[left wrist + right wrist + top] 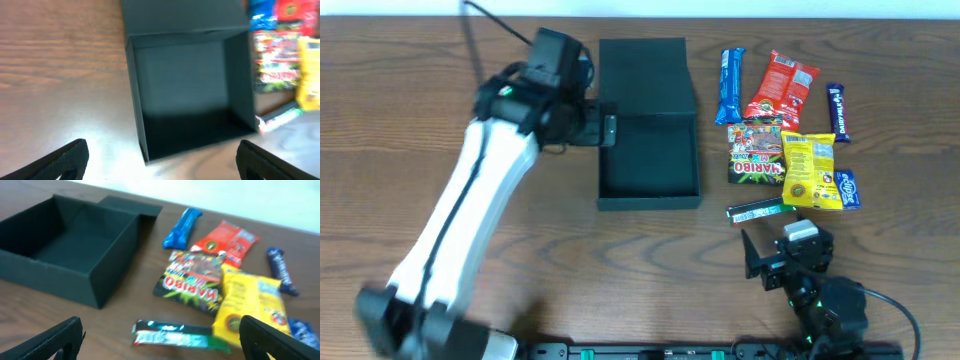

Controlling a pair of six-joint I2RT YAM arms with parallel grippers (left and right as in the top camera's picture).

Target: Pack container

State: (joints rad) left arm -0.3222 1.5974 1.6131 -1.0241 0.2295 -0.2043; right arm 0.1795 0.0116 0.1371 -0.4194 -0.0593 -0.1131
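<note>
The dark teal container [649, 150] stands open and empty mid-table, its flap lid lying flat behind it; it also shows in the left wrist view [187, 90] and the right wrist view [65, 250]. My left gripper [600, 128] is open and empty at the container's left wall. My right gripper [770, 262] is open and empty near the front edge, just short of a green bar [758, 211] that lies between its fingers in the right wrist view [172, 333]. Right of the container lie a Haribo bag [757, 152], a yellow bag [809, 170], a red packet [781, 86] and a blue bar [731, 85].
A dark blue bar [838, 111] and a small blue packet [849, 188] lie at the far right of the snack pile. The wooden table [820, 40] runs to a pale wall at the back. My left arm [460, 220] crosses the left half of the table.
</note>
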